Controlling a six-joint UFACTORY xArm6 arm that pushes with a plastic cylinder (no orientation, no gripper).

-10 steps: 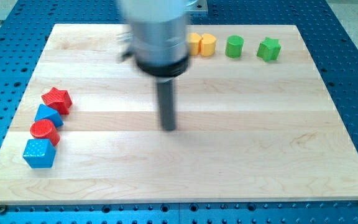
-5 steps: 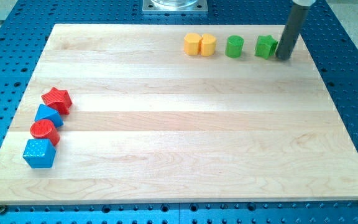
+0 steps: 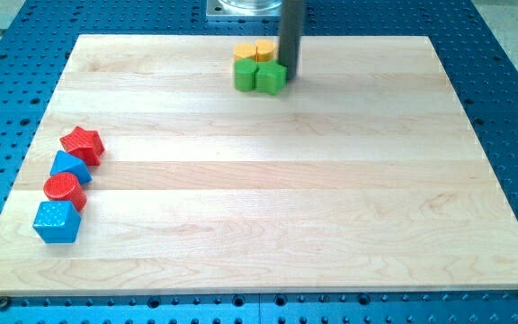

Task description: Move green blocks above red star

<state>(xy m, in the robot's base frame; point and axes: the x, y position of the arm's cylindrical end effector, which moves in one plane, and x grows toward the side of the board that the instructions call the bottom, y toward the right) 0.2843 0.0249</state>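
Two green blocks sit side by side near the view's top centre: a green cylinder [image 3: 245, 76] on the left and a green star [image 3: 271, 77] on the right. My tip [image 3: 290, 74] touches the green star's right side. The red star [image 3: 83, 143] lies at the view's left edge, far from the green blocks. Two yellow blocks, one [image 3: 245, 53] and another [image 3: 264, 50], sit just above the green ones.
Below the red star runs a column of a blue block [image 3: 69, 166], a red cylinder [image 3: 63, 190] and a blue cube [image 3: 57, 221]. The wooden board [image 3: 331, 198] lies on a blue perforated table.
My tip swept from the right of the green star leftward, pushing the green star and green cylinder left; they now sit under the yellow blocks, which also shifted left.
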